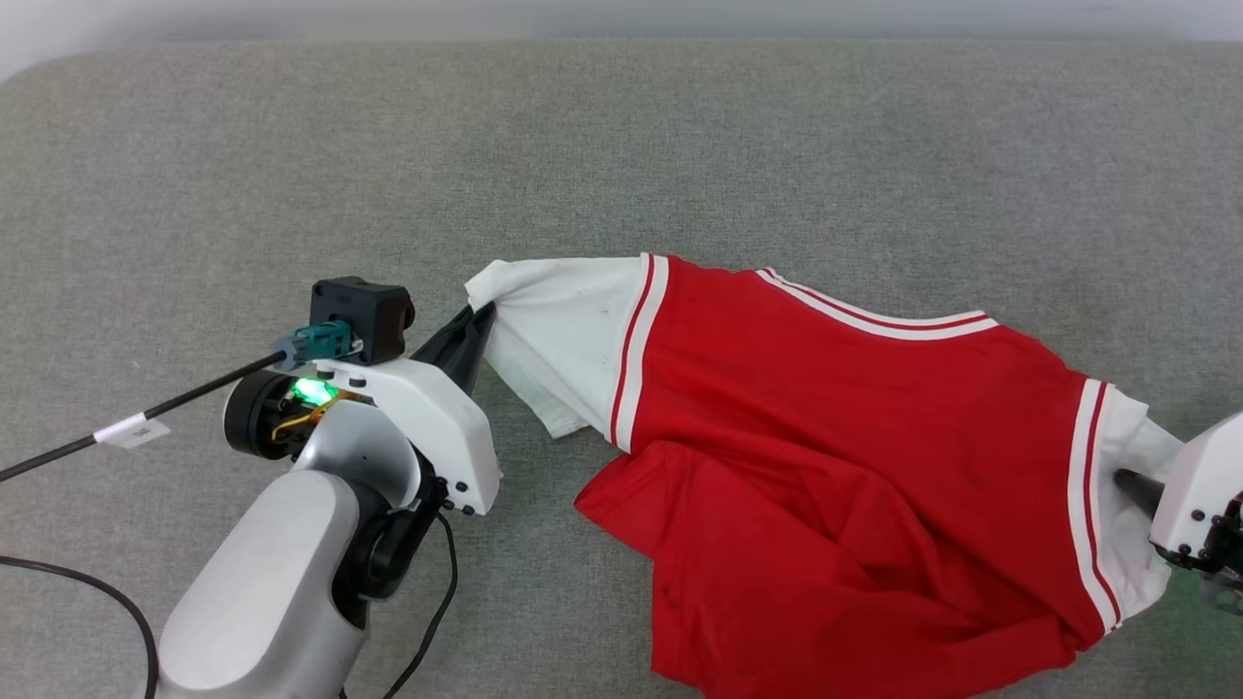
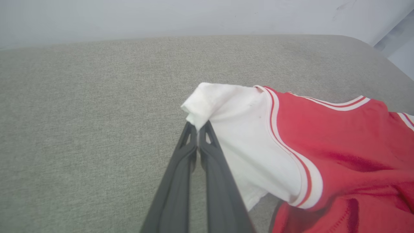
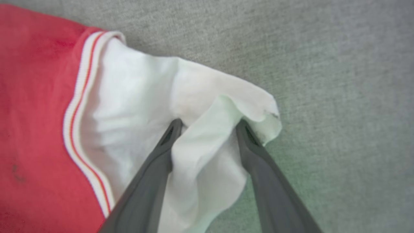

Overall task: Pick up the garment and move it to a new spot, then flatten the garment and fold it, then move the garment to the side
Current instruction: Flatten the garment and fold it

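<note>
The garment (image 1: 825, 417), a red T-shirt with white sleeves and striped trim, lies rumpled across the grey surface with its lower part folded over. Its lettering is hidden. My left gripper (image 1: 483, 313) is shut on the tip of the left white sleeve (image 2: 207, 103), the dark fingers (image 2: 181, 168) pressed together. My right gripper (image 1: 1122, 478) reaches into the right white sleeve (image 3: 136, 97). In the right wrist view that gripper (image 3: 208, 124) is open, fingers spread wide, with bunched sleeve cloth lying between and over the tips.
The grey fabric surface (image 1: 621, 146) stretches wide behind and left of the shirt, ending at a pale wall (image 2: 194, 16). A black cable with a white tag (image 1: 126, 427) runs off left from my left wrist, and another cable (image 1: 97, 592) loops at lower left.
</note>
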Tool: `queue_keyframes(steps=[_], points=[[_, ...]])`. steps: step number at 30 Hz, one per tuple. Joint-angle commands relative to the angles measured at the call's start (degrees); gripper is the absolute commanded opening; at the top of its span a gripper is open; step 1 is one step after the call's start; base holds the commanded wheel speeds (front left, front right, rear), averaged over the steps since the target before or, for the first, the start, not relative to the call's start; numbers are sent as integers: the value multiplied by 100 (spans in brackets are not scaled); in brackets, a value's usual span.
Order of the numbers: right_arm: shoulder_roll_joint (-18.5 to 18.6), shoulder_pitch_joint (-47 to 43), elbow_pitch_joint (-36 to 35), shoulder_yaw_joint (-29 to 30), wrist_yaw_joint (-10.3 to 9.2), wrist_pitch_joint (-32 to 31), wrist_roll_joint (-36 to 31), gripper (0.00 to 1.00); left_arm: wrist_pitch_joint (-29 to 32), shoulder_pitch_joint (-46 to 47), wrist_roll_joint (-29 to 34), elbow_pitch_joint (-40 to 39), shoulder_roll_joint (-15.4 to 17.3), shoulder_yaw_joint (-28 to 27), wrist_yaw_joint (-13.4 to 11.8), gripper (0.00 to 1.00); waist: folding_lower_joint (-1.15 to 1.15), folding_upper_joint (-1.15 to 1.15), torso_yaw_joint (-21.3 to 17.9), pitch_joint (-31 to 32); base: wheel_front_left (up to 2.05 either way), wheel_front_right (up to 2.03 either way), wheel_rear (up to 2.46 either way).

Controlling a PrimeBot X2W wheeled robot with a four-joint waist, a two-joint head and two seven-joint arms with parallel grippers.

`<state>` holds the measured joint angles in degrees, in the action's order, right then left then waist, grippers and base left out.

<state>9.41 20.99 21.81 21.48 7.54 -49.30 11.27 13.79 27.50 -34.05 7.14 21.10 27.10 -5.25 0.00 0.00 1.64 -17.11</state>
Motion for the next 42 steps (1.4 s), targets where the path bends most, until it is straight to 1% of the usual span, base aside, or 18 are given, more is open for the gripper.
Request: queue_keyframes(steps=[1, 5, 9, 12, 16, 22, 25, 28, 30, 35, 37, 42], points=[[-275, -330, 522, -83, -10, -189, -21, 0, -11, -27, -21, -15, 27, -13, -15, 0, 0, 0, 11, -12, 0, 0, 0], [-197, -173, 462, -128, -8, -50, -12, 0, -46, -59, -50, 53, 64, -47, -1, 0, 0, 0, -13, 82, 0, 0, 0], [3, 58, 114, -293, -6, 280, 15, 0, -165, -53, -76, 104, 94, -139, -41, 0, 0, 0, -58, 306, 0, 0, 0], [205, 237, -217, -598, -8, 579, 25, 0, -270, 53, -108, 185, 158, -292, -97, 0, 0, 0, -114, 629, 0, 0, 0], [341, 465, -356, -939, -8, 806, 95, 0, -301, 274, -179, 353, 251, -475, -113, 0, 0, 0, -142, 884, 0, 0, 0], [511, 1244, -148, -1254, -8, 1184, 175, 0, -237, 1024, -468, 1021, 209, -730, 105, 0, 0, 0, -128, 999, 0, 0, 0], [549, 1813, 44, -1334, -8, 1419, 166, 0, -323, 1603, -525, 1492, 194, -849, 219, 0, 0, 0, -134, 874, 0, 0, 0], [578, 2490, 248, -1372, -8, 1714, 41, 0, -442, 2279, -583, 2018, 177, -968, 384, 0, 0, 0, -173, 625, 0, 0, 0], [571, 2992, 384, -1386, -9, 1923, -34, 0, -567, 2777, -515, 2301, 216, -1026, 447, 0, 0, 0, -208, 407, 0, 0, 0], [605, 4252, 657, -1478, -10, 2484, -325, 0, -889, 3893, -448, 2774, 299, -1181, 556, 0, 0, 0, -302, -181, 0, 0, 0], [614, 4772, 754, -1495, -10, 2708, -423, 0, -977, 4375, -449, 2871, 343, -1258, 595, 0, 0, 0, -329, -428, 0, 0, 0], [630, 5973, 943, -1652, -9, 3267, -703, 0, -1412, 5460, -223, 3071, 512, -1302, 711, 0, 0, 0, -384, -971, 0, 0, 0]])
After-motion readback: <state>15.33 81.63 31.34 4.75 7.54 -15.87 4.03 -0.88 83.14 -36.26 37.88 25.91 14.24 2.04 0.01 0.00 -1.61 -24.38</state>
